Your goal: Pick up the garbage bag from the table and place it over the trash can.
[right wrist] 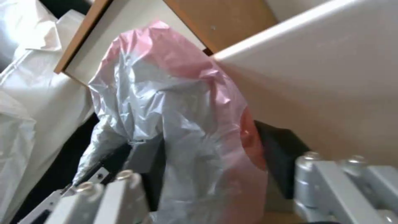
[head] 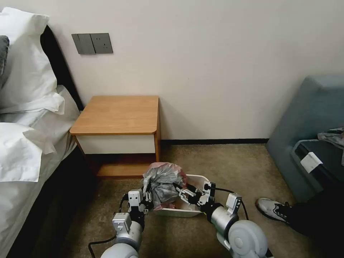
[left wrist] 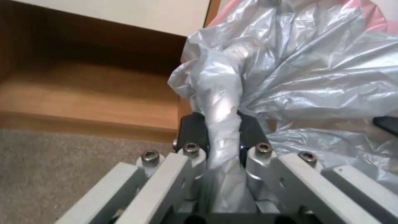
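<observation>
1. We see the garbage bag bunched in a grey crinkly heap with pink rim showing, sitting over the left half of the trash can on the carpet.
2. The trash can stands just in front of the table, at about 5 o'clock from its lower shelf.
3. Our left gripper is at the bag's 8 o'clock; in the left wrist view its dark fingers pinch a twisted fold of grey plastic between them.
4. Our right gripper reaches in from the bag's 3 o'clock, above the can's opening.
5. In the right wrist view the bag drapes between the spread right fingers; we cannot tell whether they grip it.
</observation>
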Motion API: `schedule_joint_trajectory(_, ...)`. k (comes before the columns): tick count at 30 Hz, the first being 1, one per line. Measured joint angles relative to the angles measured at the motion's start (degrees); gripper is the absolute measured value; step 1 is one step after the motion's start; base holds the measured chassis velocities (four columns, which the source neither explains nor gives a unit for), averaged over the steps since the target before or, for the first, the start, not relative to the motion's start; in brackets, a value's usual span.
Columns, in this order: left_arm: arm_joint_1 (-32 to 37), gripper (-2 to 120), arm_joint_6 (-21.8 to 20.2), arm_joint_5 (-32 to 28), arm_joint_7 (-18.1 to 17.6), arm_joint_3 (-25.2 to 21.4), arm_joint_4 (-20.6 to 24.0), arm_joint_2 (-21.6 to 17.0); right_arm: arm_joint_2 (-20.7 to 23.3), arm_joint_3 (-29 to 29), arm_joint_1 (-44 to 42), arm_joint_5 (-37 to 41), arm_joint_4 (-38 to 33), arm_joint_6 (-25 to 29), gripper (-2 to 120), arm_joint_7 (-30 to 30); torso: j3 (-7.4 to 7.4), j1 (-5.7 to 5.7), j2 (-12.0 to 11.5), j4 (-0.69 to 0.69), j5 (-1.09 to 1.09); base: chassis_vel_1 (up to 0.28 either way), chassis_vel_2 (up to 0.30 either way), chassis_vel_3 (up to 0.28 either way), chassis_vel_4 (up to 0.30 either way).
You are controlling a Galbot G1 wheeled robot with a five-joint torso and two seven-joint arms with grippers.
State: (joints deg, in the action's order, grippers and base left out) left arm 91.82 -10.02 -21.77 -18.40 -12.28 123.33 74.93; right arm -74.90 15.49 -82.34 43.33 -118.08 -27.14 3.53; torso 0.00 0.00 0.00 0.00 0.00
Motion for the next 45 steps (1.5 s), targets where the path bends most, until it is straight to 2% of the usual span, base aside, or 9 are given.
schedule_joint_trajectory(2, 0.5, 6, -0.6, -1.6, -0.2, -0.4, 0.8, 0.0, -0.3, -0.4, 0.2, -0.6, 0.1, 0.1, 41, 0.6, 0.00, 0.00, 0.0, 0.00, 0.00, 0.000, 0.000, 0.000, 0.000)
schedule_joint_trajectory(6, 1.1, 6, -1.1, -3.2, -0.6, -0.6, 1.4, 0.0, -0.5, -0.5, 0.3, -1.1, 0.1, 0.2, 26, 1.1, -0.01, 0.00, 0.0, 0.00, 0.00, 0.000, 0.000, 0.000, 0.000)
schedule_joint_trajectory(7, 1.1, 6, -1.1, -3.2, -0.6, -0.6, 1.4, 0.0, -0.5, -0.5, 0.3, -1.1, 0.1, 0.2, 26, 1.1, -0.01, 0.00, 0.0, 0.00, 0.00, 0.000, 0.000, 0.000, 0.000)
schedule_joint_trajectory(12, 1.3, 6, -2.5, -6.9, -1.8, -0.8, 2.2, 0.0, -0.6, 0.1, -0.1, -1.6, -0.5, 0.6, 7, 1.5, -0.01, 0.00, 0.0, 0.00, 0.00, 0.000, 0.000, 0.000, 0.000)
schedule_joint_trajectory(15, 1.4, 6, -2.7, -7.5, -2.3, -1.0, 2.2, 0.0, -0.5, 0.6, -0.3, -1.7, -1.0, 0.7, 0, 1.5, -0.01, 0.00, 0.0, 0.00, 0.00, 0.000, 0.000, 0.000, 0.000)
schedule_joint_trajectory(27, 2.1, 6, -2.7, -7.8, -3.4, -3.1, 1.6, 0.3, 1.1, 4.5, -0.6, -1.5, -5.1, 0.7, 0, 1.0, -0.01, 0.00, 0.0, 0.00, 0.00, 0.000, 0.000, 0.000, 0.000)
schedule_joint_trajectory(37, 2.2, 6, -2.6, -7.7, -3.4, -3.6, 1.7, 0.2, 2.1, 5.9, 0.5, -1.1, -5.4, 0.7, 0, 0.1, 0.00, 0.00, 0.0, 0.00, 0.01, 0.000, 0.000, 0.000, 0.000)
schedule_joint_trajectory(40, 2.3, 6, -2.4, -7.3, -3.0, -3.9, 1.8, 0.0, 2.5, 6.0, 1.5, -0.8, -4.9, 0.6, 0, -0.1, 0.00, 0.00, 0.0, 0.00, 0.01, 0.000, 0.000, 0.000, 0.000)
schedule_joint_trajectory(45, 2.7, 6, 0.1, -3.1, 0.1, -4.4, 1.1, -0.2, 4.4, 5.2, 5.1, -0.6, -2.9, -1.0, 0, -0.9, 0.00, 0.00, 0.0, 0.00, 0.01, 0.000, 0.000, 0.000, 0.000)
